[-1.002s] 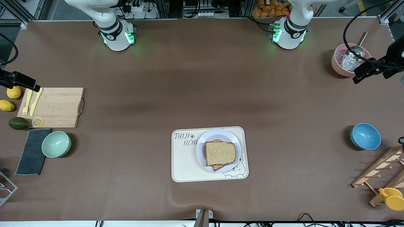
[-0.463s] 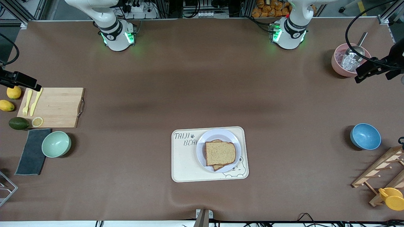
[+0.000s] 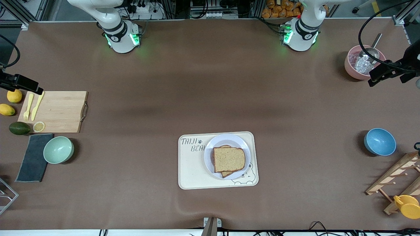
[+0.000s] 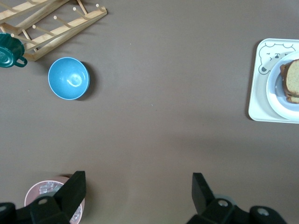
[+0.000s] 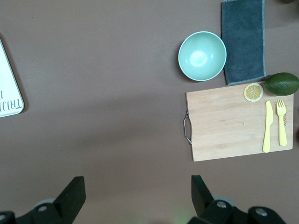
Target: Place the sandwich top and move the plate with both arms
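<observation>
I see the counter (image 3: 210, 82) mostly bare in the middle, with the cream tray (image 3: 192, 170) as my landmark. The plate (image 3: 210, 152) sits on the tray, toward the left arm's end of it. The sandwich top (image 3: 229, 159) lies on the plate over another slice whose corner pokes out nearer the front camera; I can't quite make out what lies between them. Well away from the tray, the left tool (image 4: 135, 184) hangs over the counter by the pink bowl (image 3: 352, 70) at the left arm's end, its fingers (image 4: 74, 186) spread wide and holding nothing. The right tool (image 5: 135, 184) waits over the counter beside the cutting board (image 5: 233, 123) at the right arm's end, likewise spread apart and empty.
</observation>
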Robot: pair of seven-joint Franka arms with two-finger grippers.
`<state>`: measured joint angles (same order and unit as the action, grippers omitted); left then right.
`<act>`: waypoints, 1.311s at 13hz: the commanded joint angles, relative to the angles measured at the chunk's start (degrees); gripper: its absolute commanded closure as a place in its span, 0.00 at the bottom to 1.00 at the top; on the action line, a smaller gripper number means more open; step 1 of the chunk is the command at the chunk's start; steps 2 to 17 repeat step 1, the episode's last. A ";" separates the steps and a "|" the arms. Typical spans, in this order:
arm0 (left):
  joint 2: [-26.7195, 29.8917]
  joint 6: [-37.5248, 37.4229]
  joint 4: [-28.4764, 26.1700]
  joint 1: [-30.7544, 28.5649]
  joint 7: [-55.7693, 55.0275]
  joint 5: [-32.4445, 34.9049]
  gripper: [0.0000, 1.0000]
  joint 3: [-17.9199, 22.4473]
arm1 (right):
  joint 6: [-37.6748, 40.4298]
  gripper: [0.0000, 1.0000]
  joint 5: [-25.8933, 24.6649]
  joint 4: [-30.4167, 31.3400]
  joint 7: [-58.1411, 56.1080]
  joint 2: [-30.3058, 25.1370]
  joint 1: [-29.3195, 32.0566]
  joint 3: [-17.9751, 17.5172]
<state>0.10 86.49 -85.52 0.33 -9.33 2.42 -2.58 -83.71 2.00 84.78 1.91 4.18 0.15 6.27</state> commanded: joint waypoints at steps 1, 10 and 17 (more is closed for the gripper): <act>1.22 -0.09 -0.97 0.37 -2.10 -0.66 0.00 -0.06 | 0.56 0.00 0.29 -0.05 -0.33 -0.14 0.29 -0.38; 1.22 -0.09 -0.97 0.37 -2.10 -0.66 0.00 -0.06 | 0.56 0.00 0.29 -0.05 -0.33 -0.14 0.29 -0.38; 1.22 -0.09 -0.97 0.37 -2.10 -0.66 0.00 -0.06 | 0.56 0.00 0.29 -0.05 -0.33 -0.14 0.29 -0.38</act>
